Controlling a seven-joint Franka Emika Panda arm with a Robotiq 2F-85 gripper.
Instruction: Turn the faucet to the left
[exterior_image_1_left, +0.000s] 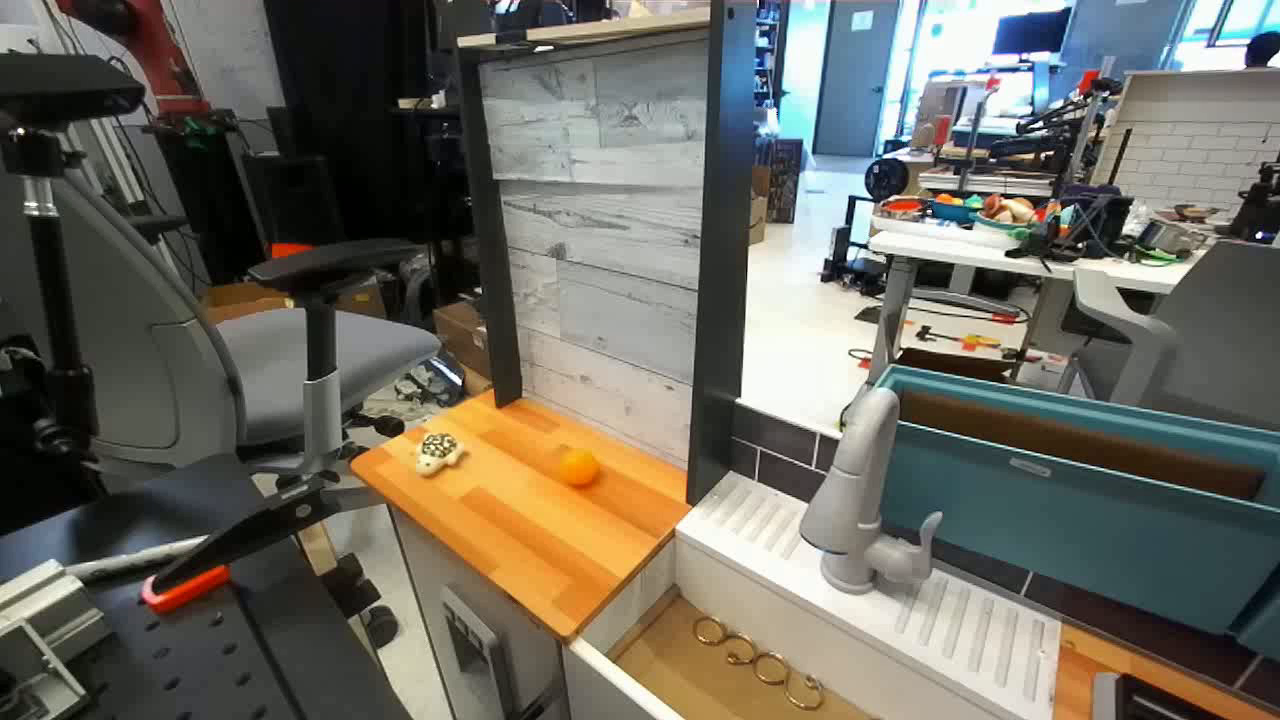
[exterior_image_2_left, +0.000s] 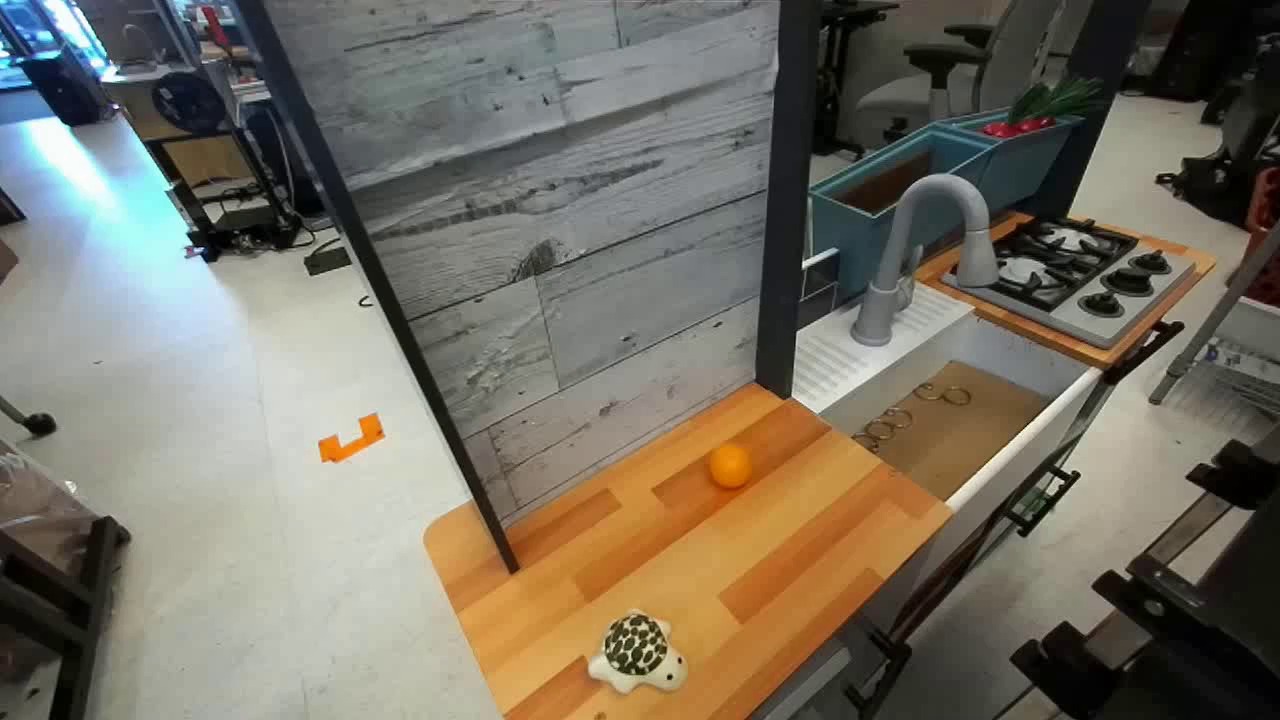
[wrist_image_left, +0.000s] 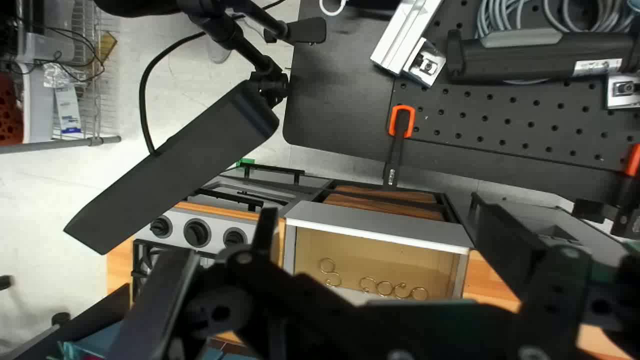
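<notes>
The light grey faucet stands upright on the white ribbed ledge behind the sink in both exterior views (exterior_image_1_left: 852, 540) (exterior_image_2_left: 876, 315). Its gooseneck spout (exterior_image_2_left: 978, 262) arches forward from the base, with the spout head pointing down. A small side lever (exterior_image_1_left: 925, 550) sticks out from the base. My gripper (wrist_image_left: 372, 220) shows only in the wrist view, with its dark fingers spread wide and nothing between them. It is above the sink region, apart from the faucet. The faucet does not show in the wrist view, where the gripper body covers the lower part.
The white sink (exterior_image_2_left: 1030, 437) holds several gold rings (exterior_image_2_left: 880, 428). A wooden counter (exterior_image_2_left: 690, 560) carries an orange ball (exterior_image_2_left: 730, 466) and a toy turtle (exterior_image_2_left: 637, 650). A plank panel (exterior_image_1_left: 610, 220) with dark posts, a teal planter (exterior_image_1_left: 1090, 500) and a stove (exterior_image_2_left: 1075, 270) stand nearby.
</notes>
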